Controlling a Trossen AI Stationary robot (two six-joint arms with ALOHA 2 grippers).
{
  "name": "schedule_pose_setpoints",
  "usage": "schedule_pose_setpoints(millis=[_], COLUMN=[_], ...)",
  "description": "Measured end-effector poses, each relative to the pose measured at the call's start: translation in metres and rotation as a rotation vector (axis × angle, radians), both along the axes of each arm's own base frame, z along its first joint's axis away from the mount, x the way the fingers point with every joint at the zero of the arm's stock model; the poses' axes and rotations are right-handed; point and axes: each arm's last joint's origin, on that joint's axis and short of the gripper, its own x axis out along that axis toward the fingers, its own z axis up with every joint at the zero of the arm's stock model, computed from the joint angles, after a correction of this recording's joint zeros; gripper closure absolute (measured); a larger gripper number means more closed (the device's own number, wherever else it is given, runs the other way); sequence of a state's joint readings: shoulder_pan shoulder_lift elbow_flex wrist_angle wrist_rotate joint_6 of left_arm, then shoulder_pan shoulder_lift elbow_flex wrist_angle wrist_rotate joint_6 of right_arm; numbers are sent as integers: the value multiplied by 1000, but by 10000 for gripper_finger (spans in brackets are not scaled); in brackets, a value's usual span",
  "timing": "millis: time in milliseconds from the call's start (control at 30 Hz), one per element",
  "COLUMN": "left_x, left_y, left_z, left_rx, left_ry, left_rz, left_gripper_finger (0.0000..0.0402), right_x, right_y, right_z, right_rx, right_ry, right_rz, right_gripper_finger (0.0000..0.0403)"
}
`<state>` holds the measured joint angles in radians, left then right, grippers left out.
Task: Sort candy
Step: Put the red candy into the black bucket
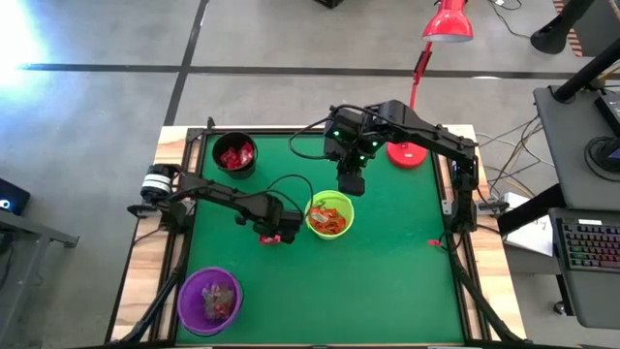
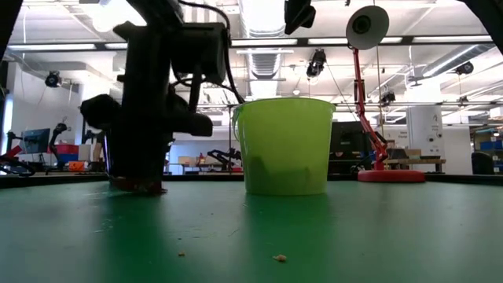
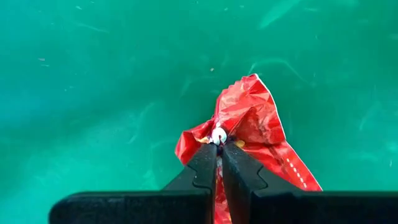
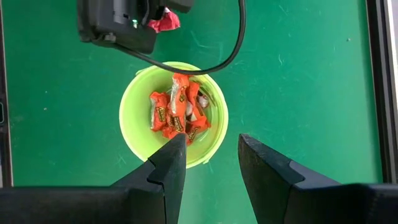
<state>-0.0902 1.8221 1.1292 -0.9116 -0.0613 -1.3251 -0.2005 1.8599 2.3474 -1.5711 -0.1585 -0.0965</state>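
A crumpled red candy packet (image 3: 249,115) sits on the green table just left of the lime-green bowl (image 1: 312,225), and my left gripper (image 3: 219,148) is shut on it, pointing straight down. The bowl holds several orange-wrapped candies (image 4: 177,112). My right gripper (image 4: 211,140) hangs open high above the bowl's far side (image 1: 351,182), with nothing between its fingers. In the low view my left gripper (image 2: 141,182) stands close to the tabletop, left of the bowl (image 2: 284,145). My left gripper pinches a crumpled part of the red packet's wrapper (image 3: 229,127) between its two fingertips, coming from above and pointing down. The rest of the packet spreads out beyond and beside the fingers. I cannot tell whether the packet is clear of the table.
A black bowl (image 1: 235,167) with red candies stands at the far left. A purple bowl (image 1: 186,296) with mixed candies sits at the near left corner. A red lamp's base (image 1: 407,153) rests at the far right. Bare green mat (image 1: 397,271) lies right of and nearer than the lime-green bowl.
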Motion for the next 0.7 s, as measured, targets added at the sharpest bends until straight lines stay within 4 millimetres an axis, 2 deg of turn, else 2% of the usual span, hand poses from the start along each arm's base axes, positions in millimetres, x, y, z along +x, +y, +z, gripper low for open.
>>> schedule_pose_setpoints(millis=[300, 500, 700], left_x=[6, -4, -16], left_y=[-6, -5, -4], left_z=[24, 38, 61], left_rx=[-5, -5, -24], left_ry=[37, 134, 66], left_rz=[-124, -179, -197], left_gripper_finger=[401, 401, 401], right_x=[0, -5, -19], right_y=[0, 1, 4], right_z=[0, 6, 19], right_rx=[-2, -8, -18], right_ry=[-1, -17, -58], right_rz=[2, 6, 6], right_gripper_finger=[266, 266, 266])
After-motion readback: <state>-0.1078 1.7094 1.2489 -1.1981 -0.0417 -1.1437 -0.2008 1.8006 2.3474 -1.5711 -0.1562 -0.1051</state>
